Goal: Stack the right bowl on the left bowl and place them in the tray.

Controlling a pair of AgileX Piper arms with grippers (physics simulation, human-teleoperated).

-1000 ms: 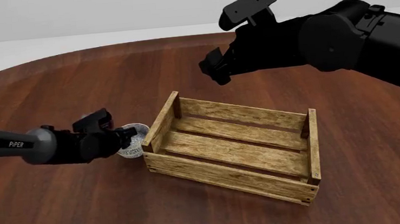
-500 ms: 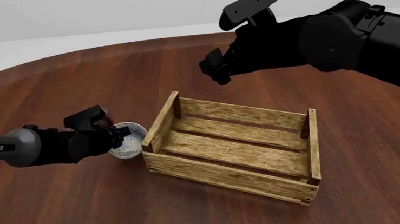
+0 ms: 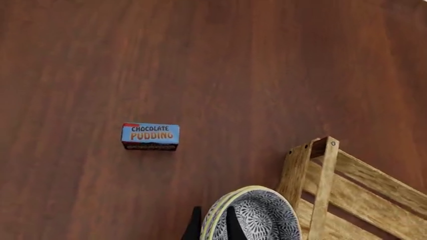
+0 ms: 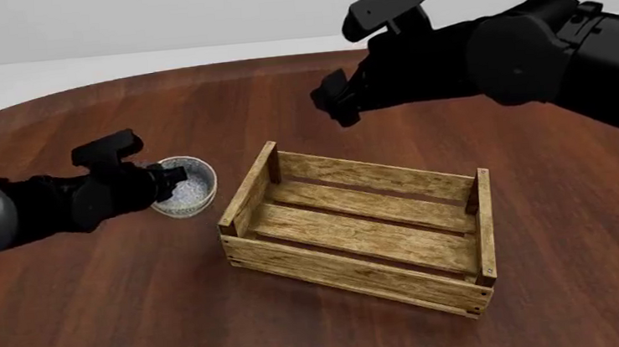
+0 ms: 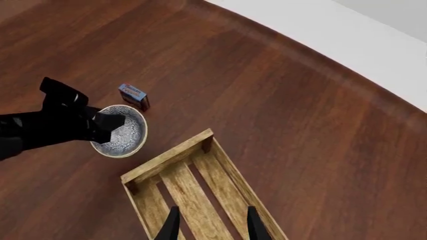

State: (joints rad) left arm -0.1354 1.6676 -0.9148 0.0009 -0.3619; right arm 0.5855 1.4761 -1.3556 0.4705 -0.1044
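Bowls (image 4: 184,186) gripped by left fingers (image 3: 213,226) beside tray (image 4: 360,228), pudding box (image 3: 150,136) beyond, right fingers (image 5: 210,227) open above tray.

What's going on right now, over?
Left end effector shut on stacked bowls, lifted beside tray. Right end effector open, hovering over tray. Tray empty. Pudding box off to the side, not blocking.

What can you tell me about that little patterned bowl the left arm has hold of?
The bowl is small and round, with a dense grey-and-white pattern inside and a pale yellowish rim. The doubled rim edge in the left wrist view suggests two nested bowls. The left gripper pinches its rim, one finger inside and one outside. It sits beside the short end of the wooden tray, not inside it; whether it touches the table is unclear.
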